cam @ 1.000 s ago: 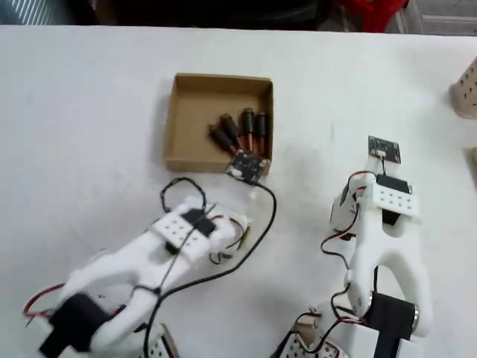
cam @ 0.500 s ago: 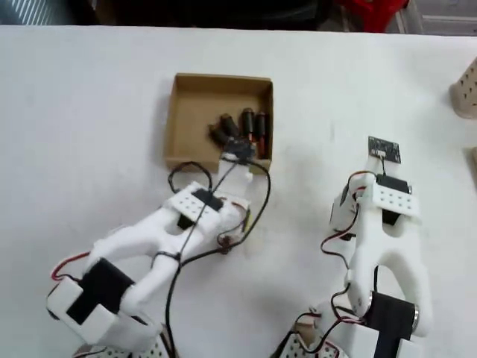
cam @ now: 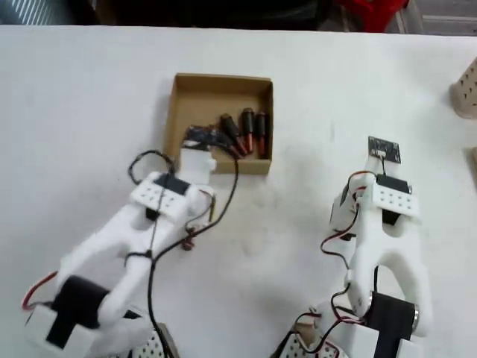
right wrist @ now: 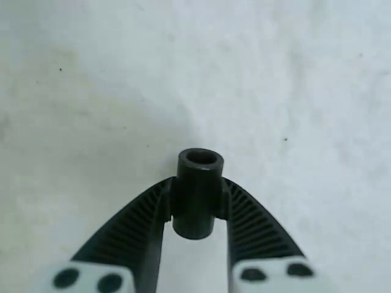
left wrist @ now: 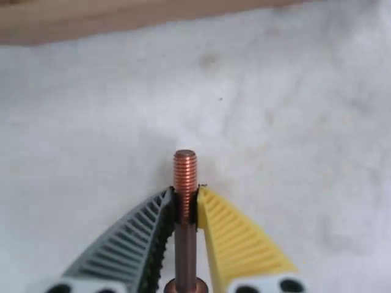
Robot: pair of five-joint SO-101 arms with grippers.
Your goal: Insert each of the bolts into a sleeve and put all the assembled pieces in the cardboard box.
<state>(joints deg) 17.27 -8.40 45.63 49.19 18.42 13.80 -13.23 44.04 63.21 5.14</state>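
No writing, number, label or sign can be read. The cardboard box (cam: 173, 119) shows plain brown walls. Any print on the small circuit board (cam: 384, 148) is too small to make out.

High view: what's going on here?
Two arms are pairing bolts with sleeves. The left hand grips a copper bolt close to the cardboard box. The right hand holds a black sleeve over the table, away from the box. Several assembled pieces already lie in the box. This bolt and sleeve are not yet joined.
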